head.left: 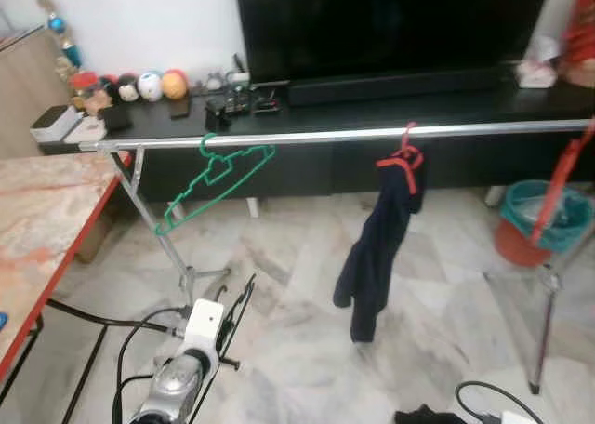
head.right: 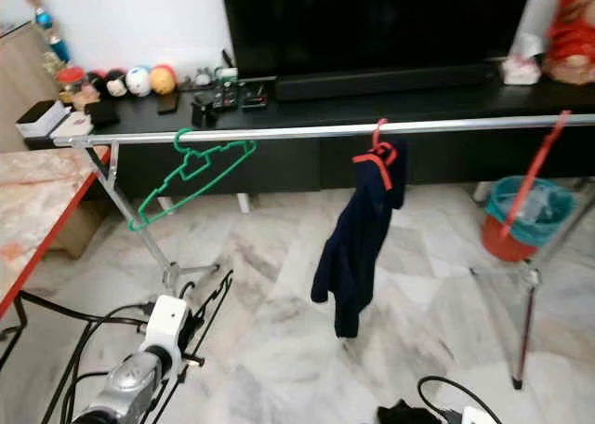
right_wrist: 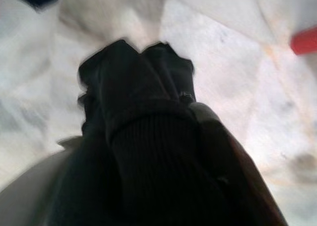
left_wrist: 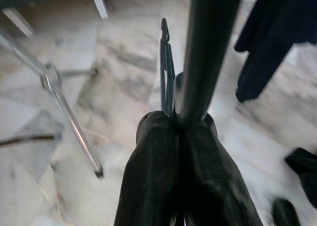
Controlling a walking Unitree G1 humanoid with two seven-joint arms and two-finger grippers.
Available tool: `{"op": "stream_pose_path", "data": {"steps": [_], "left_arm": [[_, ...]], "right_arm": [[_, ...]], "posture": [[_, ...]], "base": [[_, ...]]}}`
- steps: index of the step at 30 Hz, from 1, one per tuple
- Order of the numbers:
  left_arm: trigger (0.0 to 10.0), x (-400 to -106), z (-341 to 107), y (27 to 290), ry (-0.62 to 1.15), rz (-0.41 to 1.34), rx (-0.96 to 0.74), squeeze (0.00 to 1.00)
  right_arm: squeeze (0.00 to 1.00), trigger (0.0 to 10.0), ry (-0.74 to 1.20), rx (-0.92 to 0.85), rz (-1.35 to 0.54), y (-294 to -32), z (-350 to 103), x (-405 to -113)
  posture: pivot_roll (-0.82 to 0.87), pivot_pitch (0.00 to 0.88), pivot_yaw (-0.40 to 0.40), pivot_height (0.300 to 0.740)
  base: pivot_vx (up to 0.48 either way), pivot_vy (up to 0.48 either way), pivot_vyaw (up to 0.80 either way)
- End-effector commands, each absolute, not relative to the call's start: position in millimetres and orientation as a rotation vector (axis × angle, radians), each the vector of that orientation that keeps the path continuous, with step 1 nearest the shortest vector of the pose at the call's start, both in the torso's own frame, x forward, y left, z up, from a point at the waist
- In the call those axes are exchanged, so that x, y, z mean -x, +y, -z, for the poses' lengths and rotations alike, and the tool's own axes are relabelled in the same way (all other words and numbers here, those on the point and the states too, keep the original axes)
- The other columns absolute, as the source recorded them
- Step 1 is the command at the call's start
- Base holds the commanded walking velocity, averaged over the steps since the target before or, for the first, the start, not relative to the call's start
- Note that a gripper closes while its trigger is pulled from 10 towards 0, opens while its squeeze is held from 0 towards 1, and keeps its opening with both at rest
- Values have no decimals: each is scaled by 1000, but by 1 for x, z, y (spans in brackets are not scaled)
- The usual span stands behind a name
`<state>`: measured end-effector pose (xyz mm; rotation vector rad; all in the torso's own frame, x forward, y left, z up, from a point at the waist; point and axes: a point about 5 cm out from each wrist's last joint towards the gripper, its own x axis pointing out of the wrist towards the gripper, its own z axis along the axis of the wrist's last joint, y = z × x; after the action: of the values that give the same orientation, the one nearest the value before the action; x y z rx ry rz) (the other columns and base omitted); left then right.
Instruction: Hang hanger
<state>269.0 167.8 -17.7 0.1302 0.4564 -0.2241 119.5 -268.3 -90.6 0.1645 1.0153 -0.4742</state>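
Note:
A green hanger (head.left: 220,169) hangs tilted by its hook from the left end of the silver rail (head.left: 335,136). Further right on the rail, a red hanger (head.left: 402,160) carries a dark navy garment (head.left: 376,247). My left gripper (head.left: 240,298) is low at the bottom left, well below the green hanger. It slants downward, closed on a thin black hanger. In the left wrist view its fingers are together on the black hanger. My right gripper (right_wrist: 141,50) hangs over the marble floor, blurred, its fingers pressed together.
A marble table with a red edge (head.left: 46,219) stands at my left. A black TV bench (head.left: 372,112) runs behind the rail. A teal bin on a red bucket (head.left: 539,221) sits by the rack's right leg (head.left: 544,322). Cables (head.left: 93,320) and a dark item (head.left: 423,415) above the floor are parts of my arms.

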Motion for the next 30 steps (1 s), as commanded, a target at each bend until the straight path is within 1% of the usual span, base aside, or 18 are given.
{"op": "stream_pose_path", "data": {"steps": [1,21,30], "left_arm": [[10000,-265,20,175,473,208,-137,0],[10000,-265,21,170,476,230,-130,0],[10000,-266,21,170,475,236,-129,0]], "right_arm": [[0,10000,1007,-177,471,-265,91,-121],[0,10000,979,-200,482,-265,90,-122],[0,10000,935,-234,490,-264,89,-124]], "posture": [[-93,0,50,740],[-90,0,53,740],[-90,0,55,740]], "base": [[-322,0,0],[-325,0,0],[-335,0,0]]}}
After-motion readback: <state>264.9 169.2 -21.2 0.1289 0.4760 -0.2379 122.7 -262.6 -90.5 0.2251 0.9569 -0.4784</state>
